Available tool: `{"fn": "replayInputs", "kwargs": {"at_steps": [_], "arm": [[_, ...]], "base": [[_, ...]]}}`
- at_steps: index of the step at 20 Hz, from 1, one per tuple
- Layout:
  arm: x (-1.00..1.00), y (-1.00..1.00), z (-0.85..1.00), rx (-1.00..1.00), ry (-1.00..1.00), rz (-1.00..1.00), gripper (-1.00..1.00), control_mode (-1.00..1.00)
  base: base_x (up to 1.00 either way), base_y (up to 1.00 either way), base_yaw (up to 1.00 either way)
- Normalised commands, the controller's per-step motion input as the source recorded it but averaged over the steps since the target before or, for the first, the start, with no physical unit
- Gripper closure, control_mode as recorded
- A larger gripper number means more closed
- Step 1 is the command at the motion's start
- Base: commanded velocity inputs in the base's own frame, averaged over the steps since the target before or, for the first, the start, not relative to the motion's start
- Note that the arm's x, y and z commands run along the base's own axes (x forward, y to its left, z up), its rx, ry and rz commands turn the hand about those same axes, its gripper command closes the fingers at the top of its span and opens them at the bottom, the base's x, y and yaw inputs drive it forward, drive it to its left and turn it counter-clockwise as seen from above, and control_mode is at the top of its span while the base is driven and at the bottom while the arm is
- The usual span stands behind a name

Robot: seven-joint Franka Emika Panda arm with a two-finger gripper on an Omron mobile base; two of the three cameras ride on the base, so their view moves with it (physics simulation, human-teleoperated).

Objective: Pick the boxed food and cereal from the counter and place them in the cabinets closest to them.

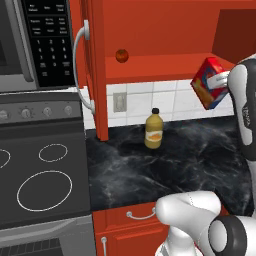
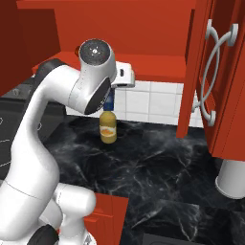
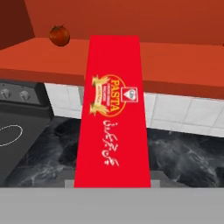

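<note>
The gripper (image 1: 220,80) is clamped on a red box (image 3: 113,118). Its face reads "PASTA" in yellow beside a gold crest, script below

Arm (image 2: 52,124): glossy white rounded shells, bulbous segments. Dark grey bands at joints. Round grey cap with small screws on upper joint. Faint dark lettering along forearm at 3 o'clock, left base view.

cabinets (image 1: 165,65) shelf: bare right of tomato (image 1: 121,55) | counter (image 1: 190,160): bottle (image 1: 154,130) and white cylinder stand
</note>
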Motion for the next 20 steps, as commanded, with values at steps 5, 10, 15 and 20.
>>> {"fn": "replayInputs", "kwargs": {"at_steps": [5, 10, 15, 20], "arm": [[-0.1, 0.0, 0.71, 0.0, -0.1, 0.0, 1.0, -1.0], [-0.01, 0.01, 0.44, 0.0, -0.05, 0.0, 1.0, -1.0], [0.01, 0.01, 0.01, 0.0, 0.0, 0.0, 1.0, -1.0], [0.15, 0.12, -0.03, 0.0, -0.02, 0.0, 1.0, -1.0]], "base": [[0.0, 0.0, 0.0], [0.0, 0.0, 0.0], [0.0, 0.0, 0.0], [0.0, 0.0, 0.0]]}}
